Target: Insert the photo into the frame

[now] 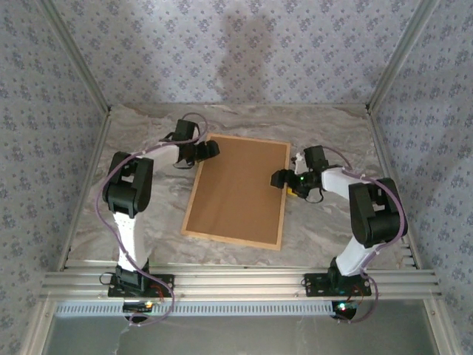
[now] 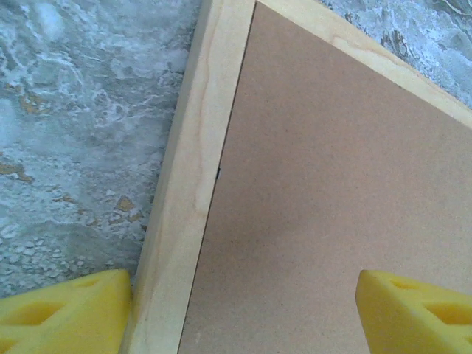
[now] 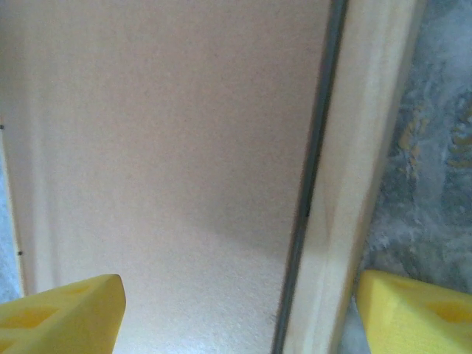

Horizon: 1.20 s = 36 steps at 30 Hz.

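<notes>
The frame (image 1: 230,239) lies flat in the middle of the marbled surface (image 1: 332,126), slightly skewed, with a plain brown backing board (image 1: 238,191) filling its opening. Whether the photo already sits beneath that board I cannot tell. The left jaws stand apart across the left rail near its far corner, one yellow pad (image 2: 66,313) outside against the rail's edge and the other over the board. The right jaws also stand apart and straddle the right rail, where a dark seam runs between board and wood. The step looks like taking hold of both rails. It would go best if each side closes squarely on the wood, not on the board's edge. Both sides should close together so the frame does not twist, and any lift should stay level so nothing slides out. No brand, label or writing can be read on the board, rails or pads.
</notes>
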Each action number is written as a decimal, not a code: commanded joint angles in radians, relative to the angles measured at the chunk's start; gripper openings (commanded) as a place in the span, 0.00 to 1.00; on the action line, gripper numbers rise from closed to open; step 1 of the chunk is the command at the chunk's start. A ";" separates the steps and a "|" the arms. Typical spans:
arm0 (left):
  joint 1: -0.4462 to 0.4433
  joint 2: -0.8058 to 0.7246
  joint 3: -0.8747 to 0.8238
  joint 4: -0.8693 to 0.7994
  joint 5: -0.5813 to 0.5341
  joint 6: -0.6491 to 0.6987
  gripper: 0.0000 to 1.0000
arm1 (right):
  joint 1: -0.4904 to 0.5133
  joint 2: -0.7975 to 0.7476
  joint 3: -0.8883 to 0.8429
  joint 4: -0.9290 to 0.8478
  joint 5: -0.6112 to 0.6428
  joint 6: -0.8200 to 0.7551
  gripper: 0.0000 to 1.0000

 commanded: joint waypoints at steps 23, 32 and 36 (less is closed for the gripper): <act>0.013 -0.008 -0.033 0.000 0.036 0.011 0.80 | 0.021 0.150 0.249 0.000 0.132 0.030 0.77; 0.014 -0.004 -0.044 0.016 0.043 0.008 0.80 | 0.032 0.168 0.240 0.006 0.108 0.039 0.75; 0.015 -0.002 -0.050 0.023 0.046 0.004 0.80 | 0.038 0.174 0.234 0.013 0.102 0.047 0.74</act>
